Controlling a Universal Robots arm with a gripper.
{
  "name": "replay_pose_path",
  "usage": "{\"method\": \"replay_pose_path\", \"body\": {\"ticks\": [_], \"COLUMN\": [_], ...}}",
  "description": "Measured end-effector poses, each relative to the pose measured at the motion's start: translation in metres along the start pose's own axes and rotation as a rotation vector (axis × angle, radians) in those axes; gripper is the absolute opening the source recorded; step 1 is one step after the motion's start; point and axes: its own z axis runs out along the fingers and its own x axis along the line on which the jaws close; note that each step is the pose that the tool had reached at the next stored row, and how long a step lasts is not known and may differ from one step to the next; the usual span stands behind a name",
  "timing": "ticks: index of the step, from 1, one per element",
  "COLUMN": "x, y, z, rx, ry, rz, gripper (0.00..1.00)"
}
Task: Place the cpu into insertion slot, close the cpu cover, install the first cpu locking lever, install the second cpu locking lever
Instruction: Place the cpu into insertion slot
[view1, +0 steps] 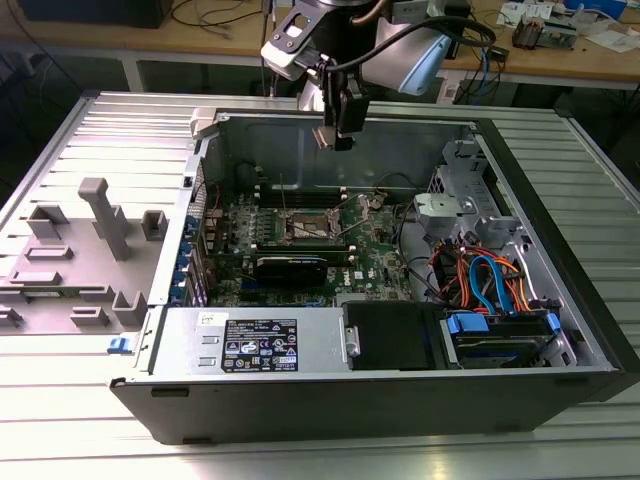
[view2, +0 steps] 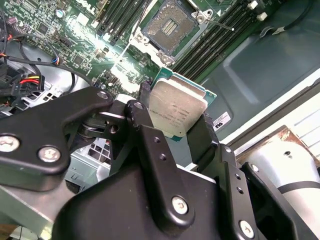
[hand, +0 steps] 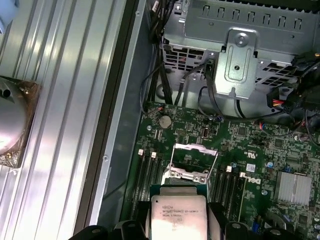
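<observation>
Aloft, the gripper (view1: 342, 138) clamps the cpu (view2: 177, 107) by its edges (metal top showing in both wrist views); in the exterior view, the slot (view1: 310, 228) lies at its six o'clock.

We log the cpu (view2: 177, 111), a flat square chip with a silver-grey top and green edge, held tilted in the gripper (view2: 175, 125) above and apart from the bare, dark-centred slot (view2: 169, 26), its silvery cover (hand: 188, 173) lifted open.
</observation>
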Motion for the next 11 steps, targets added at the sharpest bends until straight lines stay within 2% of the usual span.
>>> {"method": "replay_pose_path", "body": {"ticks": [11], "x": [0.0], "y": [0.0], "z": [0.0], "rx": [-0.0001], "ry": [0.0003], "rz": [0.001], "gripper": [0.54]}}
